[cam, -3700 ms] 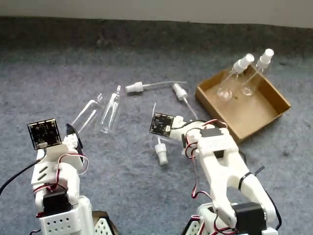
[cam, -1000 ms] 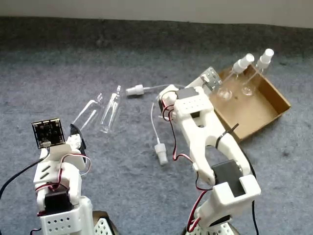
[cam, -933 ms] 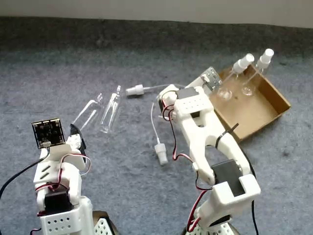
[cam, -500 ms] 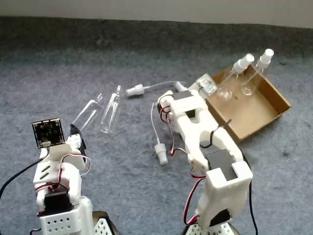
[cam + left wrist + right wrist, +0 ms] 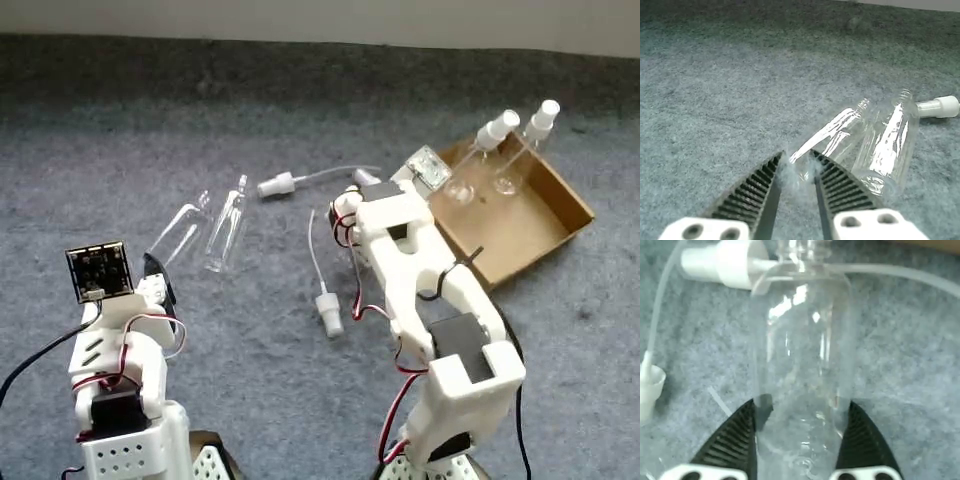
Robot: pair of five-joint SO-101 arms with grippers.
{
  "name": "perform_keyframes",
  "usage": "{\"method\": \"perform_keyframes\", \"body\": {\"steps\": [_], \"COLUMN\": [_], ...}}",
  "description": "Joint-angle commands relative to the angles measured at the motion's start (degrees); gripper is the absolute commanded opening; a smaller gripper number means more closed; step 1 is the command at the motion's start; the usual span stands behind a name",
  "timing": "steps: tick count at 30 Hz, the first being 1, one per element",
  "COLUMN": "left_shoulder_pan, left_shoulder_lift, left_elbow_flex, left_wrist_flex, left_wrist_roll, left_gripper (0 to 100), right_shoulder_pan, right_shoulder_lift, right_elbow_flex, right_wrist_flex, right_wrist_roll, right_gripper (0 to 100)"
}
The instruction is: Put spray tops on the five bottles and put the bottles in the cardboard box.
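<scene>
The right gripper [image 5: 801, 406] is closed on the lower body of a clear bottle [image 5: 802, 340], one jaw pressed to each side. The bottle's long axis runs straight out from the gripper, its open neck pointing away. A white spray top [image 5: 725, 262] lies crosswise just beyond the neck. Whether the bottle rests on the grey carpeted desk [image 5: 120, 120] or hangs just above it is hard to tell. The left gripper [image 5: 796, 159] is open only a narrow gap, its tips at the base of a slim bottle [image 5: 832, 132]. A wider bottle [image 5: 887, 142] lies just beside that one. Both have their necks pointing away from the left arm, toward the far side of the desk. Two loose spray tops lie between the arms, one [image 5: 278, 183] with its tube trailing toward the right arm, the other [image 5: 329, 312] with its tube running toward the far side. In the cardboard box [image 5: 540, 235] lie two capped bottles [image 5: 478, 158], side by side, spray tops poking over the far wall.
</scene>
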Motion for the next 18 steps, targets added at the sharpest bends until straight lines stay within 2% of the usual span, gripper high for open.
{"method": "perform_keyframes", "body": {"steps": [1,8,18], "left_shoulder_pan": [1.10,1.19,3.47], "left_shoulder_lift": [-0.57,-0.57,-0.57], "left_elbow_flex": [-0.31,0.22,0.48], "left_wrist_flex": [-1.14,-1.23,-1.23], "left_wrist_roll": [-0.44,-0.44,-0.44], "left_gripper": [5,5,5], "right_shoulder_pan": [0.57,0.66,1.36], "right_shoulder_lift": [-7.25,-15.60,-22.37], "right_elbow_flex": [-0.48,-0.57,0.22], "right_wrist_flex": [2.15,11.47,16.04], "right_wrist_roll": [8.79,23.38,53.89], "right_gripper": [0.4,0.4,0.4]}}
